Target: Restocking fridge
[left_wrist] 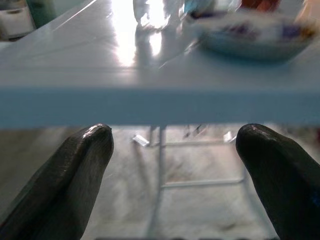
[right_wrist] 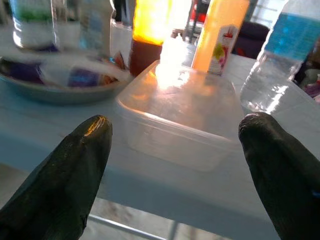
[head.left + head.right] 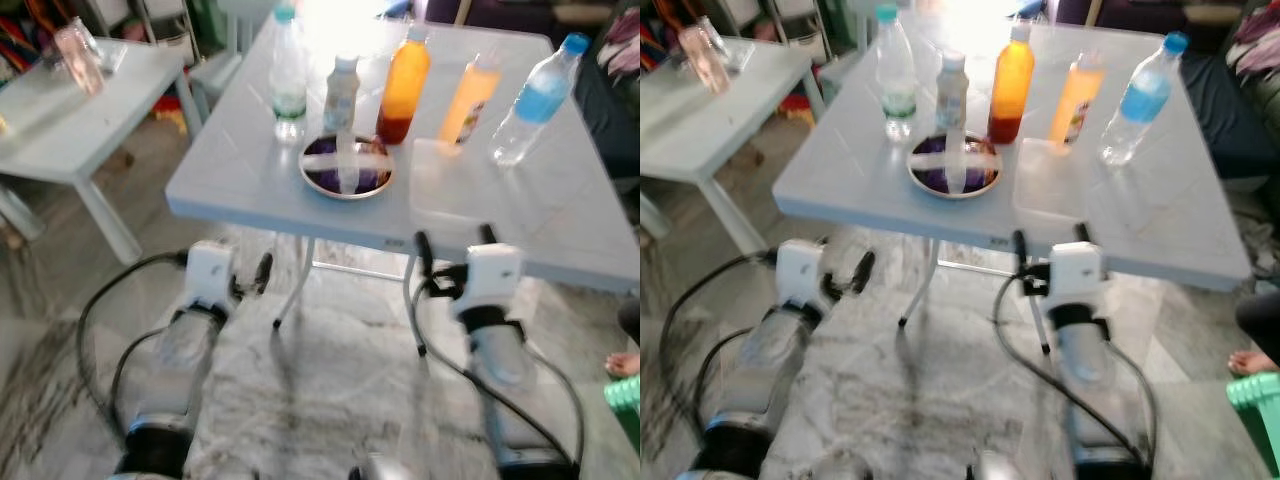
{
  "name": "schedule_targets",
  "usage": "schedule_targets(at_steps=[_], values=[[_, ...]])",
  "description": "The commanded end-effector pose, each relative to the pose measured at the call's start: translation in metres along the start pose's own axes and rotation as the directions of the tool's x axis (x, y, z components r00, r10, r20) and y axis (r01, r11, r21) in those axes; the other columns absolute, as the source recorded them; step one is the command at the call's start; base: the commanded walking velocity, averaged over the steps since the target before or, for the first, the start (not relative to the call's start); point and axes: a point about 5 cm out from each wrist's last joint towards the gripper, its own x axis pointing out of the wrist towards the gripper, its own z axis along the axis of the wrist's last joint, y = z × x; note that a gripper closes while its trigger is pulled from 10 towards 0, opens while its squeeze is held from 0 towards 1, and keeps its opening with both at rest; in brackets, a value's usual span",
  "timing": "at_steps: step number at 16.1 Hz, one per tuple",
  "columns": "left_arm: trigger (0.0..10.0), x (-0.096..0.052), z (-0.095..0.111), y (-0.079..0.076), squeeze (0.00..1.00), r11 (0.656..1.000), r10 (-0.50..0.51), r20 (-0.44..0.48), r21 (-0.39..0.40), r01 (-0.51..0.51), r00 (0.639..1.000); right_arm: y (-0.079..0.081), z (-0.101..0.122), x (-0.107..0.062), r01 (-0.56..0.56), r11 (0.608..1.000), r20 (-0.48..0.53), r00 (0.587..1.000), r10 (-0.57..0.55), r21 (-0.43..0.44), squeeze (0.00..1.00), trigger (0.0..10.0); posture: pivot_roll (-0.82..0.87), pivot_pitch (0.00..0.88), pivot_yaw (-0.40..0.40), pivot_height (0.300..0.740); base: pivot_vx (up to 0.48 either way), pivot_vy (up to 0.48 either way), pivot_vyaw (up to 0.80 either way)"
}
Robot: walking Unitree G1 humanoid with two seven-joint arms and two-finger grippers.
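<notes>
Container (image 2: 177,117) just beyond right end effector (image 2: 175,165)

Head cameras downward over table (image 3: 250,190)

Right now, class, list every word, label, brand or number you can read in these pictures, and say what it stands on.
No text can be read.
Green-banded label on the clear water bottle: too blurred.
Blue label on the blue-capped bottle: too blurred.
Label with a fruit picture on the light orange drink bottle: letters too small.
White bottle: no legible print.
</notes>
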Motion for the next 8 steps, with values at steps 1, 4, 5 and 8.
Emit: schedule_targets(at_steps=[1, 4, 5, 8], values=[[10.0, -0.007, -0.003, 0.009, 0.00, 1.000, 0.013, -0.010, -0.005, -0.013, 1.000, 0.009, 0.007, 0.003, -0.029, 0.999, 0.030, 0.999, 0.029, 0.015, 0.00, 10.0, -0.04, 0.089, -0.018, 0.740, 0.000, 0.000, 0.00], [10.0, -0.007, -0.002, 0.009, 0.00, 1.000, 0.012, -0.008, -0.005, -0.012, 1.000, 0.009, 0.009, 0.003, -0.031, 0.999, 0.038, 0.999, 0.030, 0.011, 0.00, 10.0, -0.04, 0.087, -0.019, 0.740, 0.000, 0.000, 0.00], [10.0, -0.007, -0.003, 0.009, 0.00, 1.000, 0.012, -0.009, -0.006, -0.012, 1.000, 0.004, 0.014, 0.005, -0.004, 1.000, 0.055, 0.998, 0.004, 0.005, 0.00, 10.0, -0.04, 0.090, -0.017, 0.740, 0.000, 0.000, 0.00], [10.0, -0.009, -0.003, 0.009, 0.00, 1.000, 0.007, -0.016, -0.003, -0.007, 1.000, -0.021, 0.020, 0.014, 0.144, 0.989, 0.058, 0.988, -0.145, 0.021, 0.00, 10.0, -0.04, 0.096, -0.013, 0.740, 0.000, 0.000, 0.00]])
